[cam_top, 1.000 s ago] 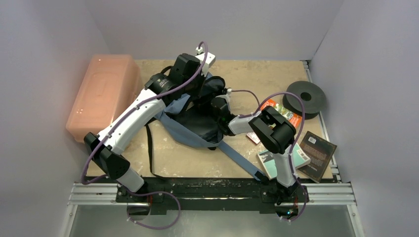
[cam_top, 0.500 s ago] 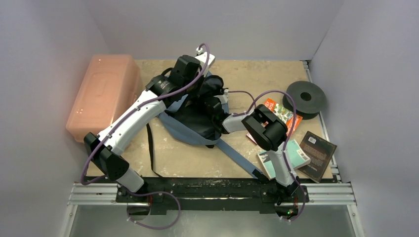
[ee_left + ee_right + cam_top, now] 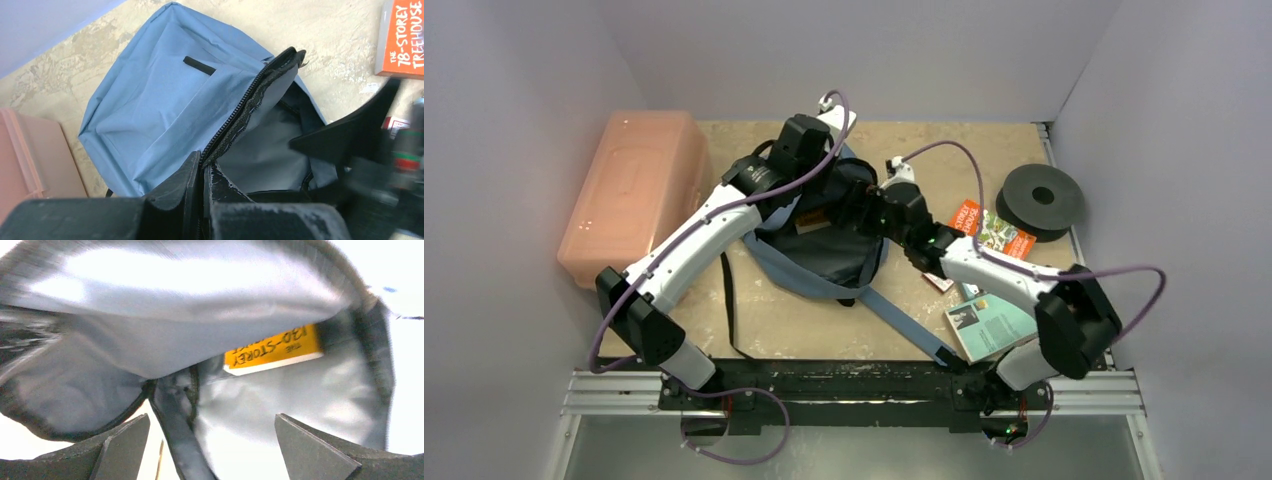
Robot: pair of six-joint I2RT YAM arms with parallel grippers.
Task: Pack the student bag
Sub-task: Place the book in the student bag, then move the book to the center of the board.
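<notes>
The student bag (image 3: 824, 258), blue-grey with black zipper trim, lies in the middle of the table with its mouth held open. My left gripper (image 3: 204, 162) is shut on the zipper edge (image 3: 245, 107) of the bag (image 3: 160, 95) and lifts that edge. My right gripper (image 3: 852, 208) reaches into the mouth from the right. In the right wrist view its jaws (image 3: 212, 416) stand wide open with nothing between them, over the grey lining (image 3: 310, 390). A yellow book (image 3: 272, 347) lies loose inside the bag, past the fingertips.
A salmon-pink plastic box (image 3: 629, 190) stands at the left. An orange book (image 3: 989, 228) and a black spool (image 3: 1044, 198) lie right of the bag. A teal book (image 3: 989, 325) rests near the right arm's base. A bag strap (image 3: 904, 320) trails toward the front edge.
My right arm has drawn back to the right, its elbow dropping low, and the gripper has come back up to the bag's mouth and opened. The left gripper keeps hold of the zipper edge.
</notes>
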